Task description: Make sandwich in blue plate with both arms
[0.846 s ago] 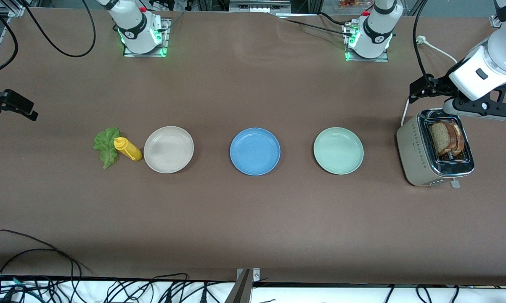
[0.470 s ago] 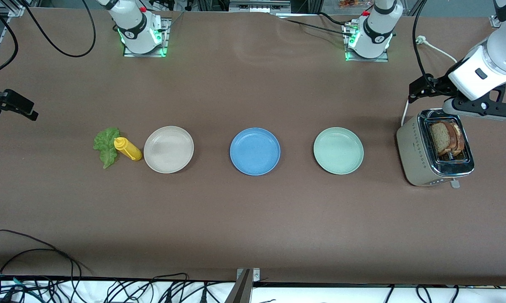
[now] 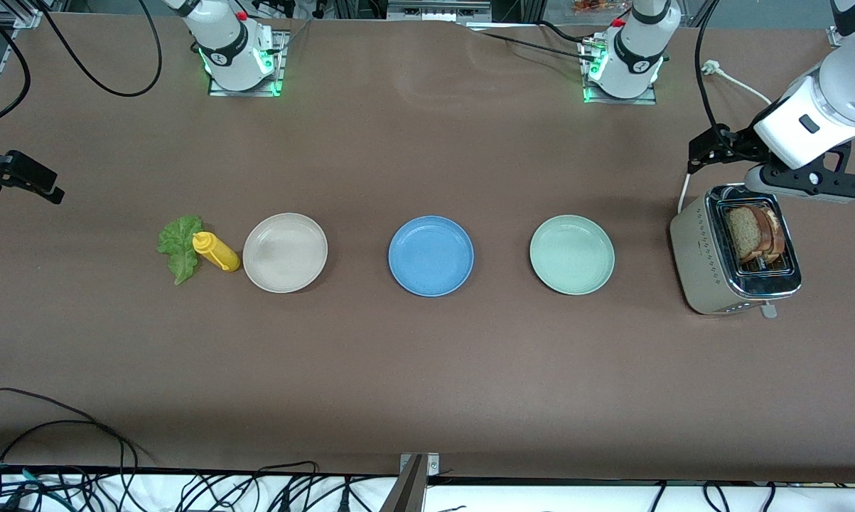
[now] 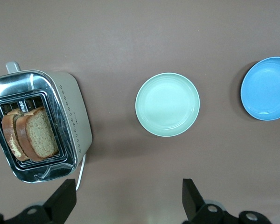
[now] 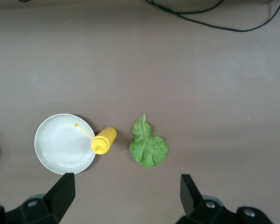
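Overhead, left pincer [image 4: 126, 198] apart above toaster [image 3: 711, 263], right pincer [image 5: 126, 196] apart, no legible writing

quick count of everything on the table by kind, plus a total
round plates: 3, beige, mid-blue, pale green
brown toasted bread slices in the toaster: 2
silver-topped beige toaster: 1
yellow squeeze bottle: 1
ruffled green lettuce leaf: 1
total: 8

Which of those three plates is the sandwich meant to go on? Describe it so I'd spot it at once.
Three round plates stand in a row across the middle of the brown table. The blue plate is the middle one, between the beige plate and the pale green plate. It alone is mid-blue.
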Motion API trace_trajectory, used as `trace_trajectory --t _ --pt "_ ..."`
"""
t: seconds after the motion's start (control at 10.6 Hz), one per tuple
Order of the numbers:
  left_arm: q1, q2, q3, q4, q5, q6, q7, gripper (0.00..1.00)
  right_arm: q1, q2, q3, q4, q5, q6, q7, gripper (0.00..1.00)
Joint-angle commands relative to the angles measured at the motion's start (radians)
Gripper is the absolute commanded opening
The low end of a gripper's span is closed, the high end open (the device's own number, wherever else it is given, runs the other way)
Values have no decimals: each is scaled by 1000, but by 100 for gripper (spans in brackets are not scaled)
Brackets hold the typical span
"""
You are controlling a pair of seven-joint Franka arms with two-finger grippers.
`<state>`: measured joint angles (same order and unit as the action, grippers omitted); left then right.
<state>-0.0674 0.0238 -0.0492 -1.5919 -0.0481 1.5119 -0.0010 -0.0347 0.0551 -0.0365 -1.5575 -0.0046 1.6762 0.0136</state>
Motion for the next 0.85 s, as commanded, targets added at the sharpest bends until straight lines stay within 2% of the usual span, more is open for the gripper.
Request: trace_trajectory --t 0.0,0.56,0.75 --pt "-8 -16 8 -10 25 -6 9 100 1 -6 1 16 -2 -18 -9 100" --pt "0 -10 11 -11 30 -6 13 100 1 -6 1 16 -2 -18 -9 100" --pt "0 -11 11 -11 74 -6 21 100 1 -6 0 16 -2 -18 -9 100"
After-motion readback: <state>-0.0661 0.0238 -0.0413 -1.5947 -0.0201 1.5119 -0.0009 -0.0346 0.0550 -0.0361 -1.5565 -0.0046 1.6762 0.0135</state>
